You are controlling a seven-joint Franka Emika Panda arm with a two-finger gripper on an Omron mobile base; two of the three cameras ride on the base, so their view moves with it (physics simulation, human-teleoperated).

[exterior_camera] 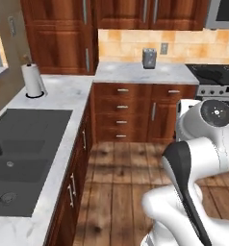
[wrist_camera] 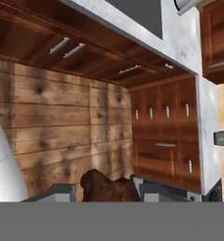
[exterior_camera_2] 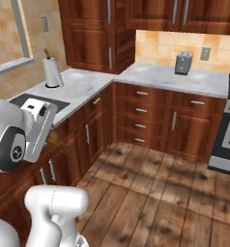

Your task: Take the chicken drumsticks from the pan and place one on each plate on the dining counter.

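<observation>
The gripper (wrist_camera: 107, 194) is clenched on a brown chicken drumstick (wrist_camera: 106, 187), held above the wood floor (wrist_camera: 57, 117) in front of the corner cabinets (wrist_camera: 163, 136).

We find no readable text, labels, brands or numbers anywhere: nothing legible on the toaster (exterior_camera: 149, 58), the paper towel roll (exterior_camera: 32, 79) left of it, or the wall outlet (exterior_camera: 164, 48) just right of it.
</observation>
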